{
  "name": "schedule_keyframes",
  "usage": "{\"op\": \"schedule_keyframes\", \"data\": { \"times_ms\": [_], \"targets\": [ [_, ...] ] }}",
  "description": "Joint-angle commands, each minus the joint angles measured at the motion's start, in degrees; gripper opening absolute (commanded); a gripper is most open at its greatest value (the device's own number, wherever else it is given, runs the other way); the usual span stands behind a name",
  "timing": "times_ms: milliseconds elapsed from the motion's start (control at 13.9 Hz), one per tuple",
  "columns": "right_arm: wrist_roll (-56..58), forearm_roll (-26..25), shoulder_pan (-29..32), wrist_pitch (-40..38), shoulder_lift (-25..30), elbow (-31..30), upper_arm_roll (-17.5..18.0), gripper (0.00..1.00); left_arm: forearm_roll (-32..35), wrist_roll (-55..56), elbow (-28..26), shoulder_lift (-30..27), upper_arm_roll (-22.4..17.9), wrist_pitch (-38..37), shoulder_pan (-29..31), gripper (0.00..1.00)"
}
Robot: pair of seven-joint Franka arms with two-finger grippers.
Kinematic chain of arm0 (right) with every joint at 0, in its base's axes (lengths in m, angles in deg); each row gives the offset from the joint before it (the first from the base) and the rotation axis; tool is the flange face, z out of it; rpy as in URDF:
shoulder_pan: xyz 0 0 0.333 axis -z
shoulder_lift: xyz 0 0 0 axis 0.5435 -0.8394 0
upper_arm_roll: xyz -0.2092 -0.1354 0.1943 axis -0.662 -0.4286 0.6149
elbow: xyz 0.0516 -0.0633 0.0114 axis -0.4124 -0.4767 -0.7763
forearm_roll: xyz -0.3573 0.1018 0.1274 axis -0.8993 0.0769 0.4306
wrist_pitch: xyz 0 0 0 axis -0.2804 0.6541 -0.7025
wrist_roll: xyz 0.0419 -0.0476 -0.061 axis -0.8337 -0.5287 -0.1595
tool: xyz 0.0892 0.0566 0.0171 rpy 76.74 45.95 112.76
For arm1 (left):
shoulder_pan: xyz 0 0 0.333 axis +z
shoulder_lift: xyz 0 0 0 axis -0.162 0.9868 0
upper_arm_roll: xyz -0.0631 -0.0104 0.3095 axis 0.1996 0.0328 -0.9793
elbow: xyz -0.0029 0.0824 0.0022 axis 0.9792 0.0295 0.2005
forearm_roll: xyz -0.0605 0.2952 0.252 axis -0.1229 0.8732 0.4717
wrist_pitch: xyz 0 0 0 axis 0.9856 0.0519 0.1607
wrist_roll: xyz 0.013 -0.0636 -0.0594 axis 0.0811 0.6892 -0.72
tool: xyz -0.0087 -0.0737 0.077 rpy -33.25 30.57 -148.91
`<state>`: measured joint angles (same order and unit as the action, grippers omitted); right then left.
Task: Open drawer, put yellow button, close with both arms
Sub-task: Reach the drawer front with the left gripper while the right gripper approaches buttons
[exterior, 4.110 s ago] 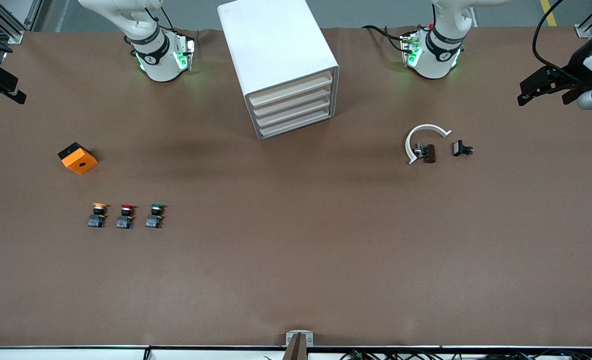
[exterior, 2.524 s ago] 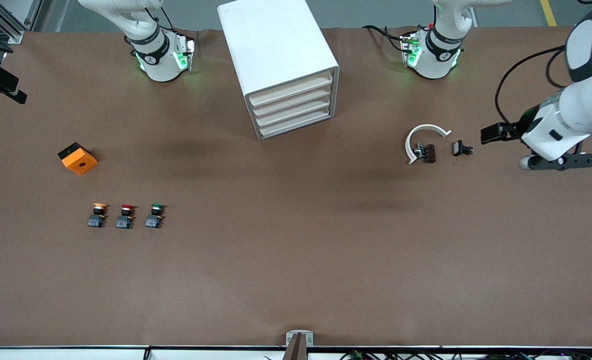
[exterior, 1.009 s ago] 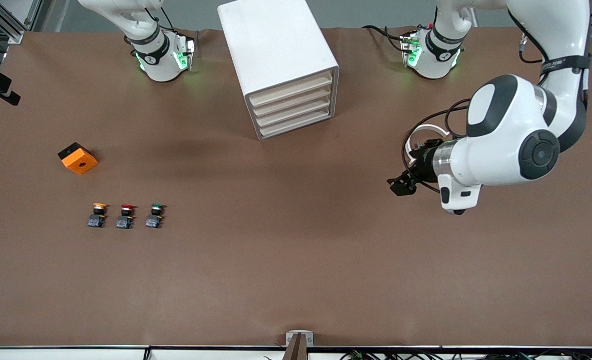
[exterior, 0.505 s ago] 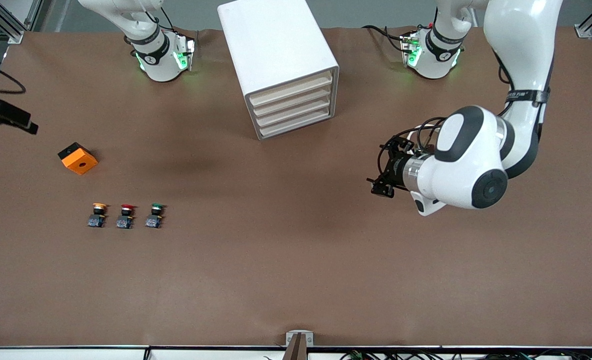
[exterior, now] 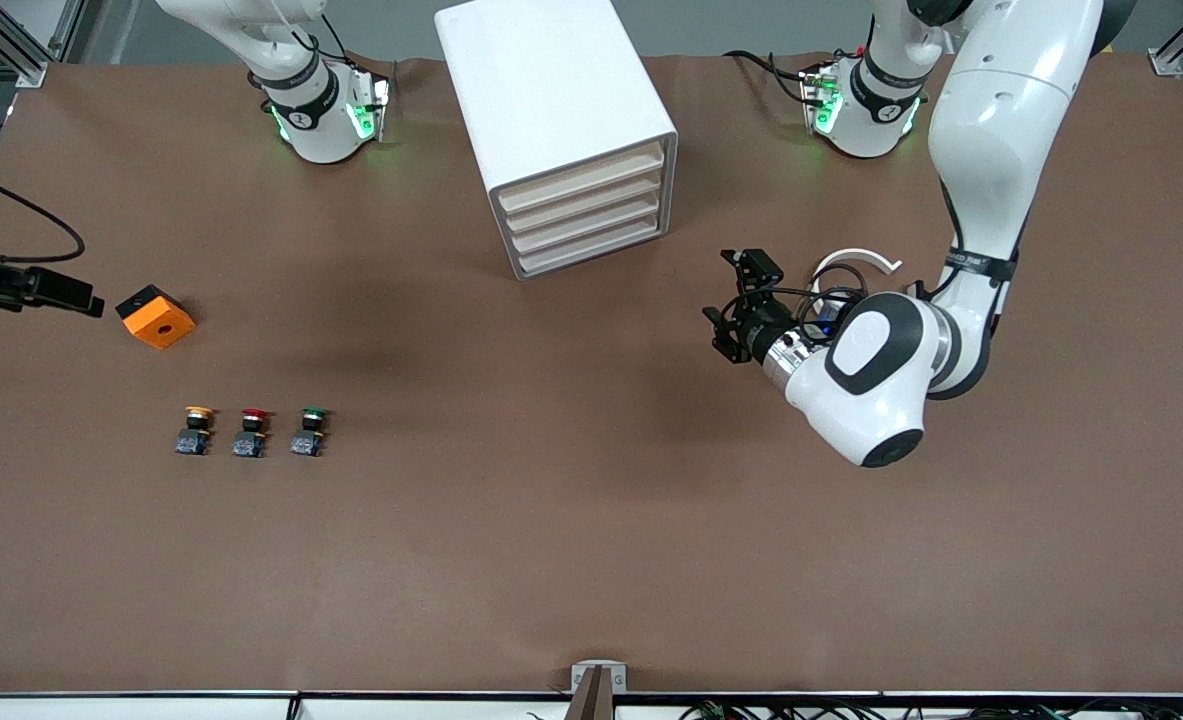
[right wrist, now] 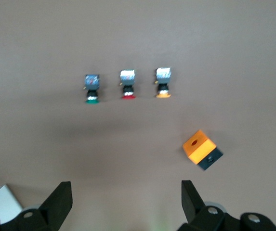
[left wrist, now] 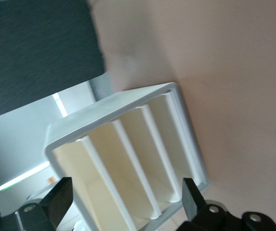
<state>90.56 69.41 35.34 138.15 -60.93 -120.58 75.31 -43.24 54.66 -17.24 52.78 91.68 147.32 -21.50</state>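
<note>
Left gripper [exterior: 733, 303] fingers [left wrist: 58, 198] nearer shut drawer [exterior: 583, 205].

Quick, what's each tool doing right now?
Left tool: open, empty, facing the drawer fronts.
Right tool: open, empty, above the orange box.

All four cream-fronted drawers [exterior: 585, 210] sit closed; the yellow button [exterior: 195, 429] lies beside the red one [exterior: 250, 431].

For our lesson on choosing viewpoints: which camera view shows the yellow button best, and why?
The right wrist view: the yellow button shows larger there, cap and body distinct, beside the red button. The front view shows it smaller, at the row's end nearest the right arm. The left wrist view shows only the cabinet, not it.
</note>
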Motion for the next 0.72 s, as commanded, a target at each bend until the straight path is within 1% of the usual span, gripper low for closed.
{"op": "schedule_keyframes", "data": {
  "times_ms": [0, 72, 216, 433, 505, 577, 649],
  "targets": [
    [0.19, -1.87, 0.22, 1.15, -0.61, 0.95, 0.25, 1.0, -5.96, 6.22, 1.85, 2.21, 0.02, -4.77, -0.04, 1.0],
    [-0.42, -1.78, 0.22, 1.85, -0.79, 0.69, 0.25, 1.0, -8.16, 8.67, 1.77, 3.17, 0.02, -5.56, -0.12, 1.0],
    [-1.39, -1.78, 0.92, 7.97, -0.7, -4.3, 0.16, 1.0, -12.29, 12.81, 1.59, 4.49, 0.02, -5.75, -0.56, 1.0],
    [-0.87, -1.7, 5.14, 23.77, -1.31, -15.81, 0.25, 1.0, -14.67, 15.54, 1.33, 5.81, 0.02, -5.75, -1.79, 1.0],
    [-0.6, -1.7, 6.02, 27.48, -2.27, -17.75, 0.25, 1.0, -14.77, 17.29, 1.33, 6.43, 0.02, -5.75, -2.14, 1.0],
    [-0.51, -1.7, 6.11, 28.91, -4.02, -17.95, 0.25, 1.0, -14.86, 18.88, 1.33, 7.13, 0.02, -5.75, -2.32, 0.98],
    [-0.51, -1.7, 6.03, 30.14, -5.78, -17.78, 0.25, 1.0, -15.2, 19.76, 1.33, 7.49, 0.02, -5.75, -2.93, 0.88]
  ]
}}
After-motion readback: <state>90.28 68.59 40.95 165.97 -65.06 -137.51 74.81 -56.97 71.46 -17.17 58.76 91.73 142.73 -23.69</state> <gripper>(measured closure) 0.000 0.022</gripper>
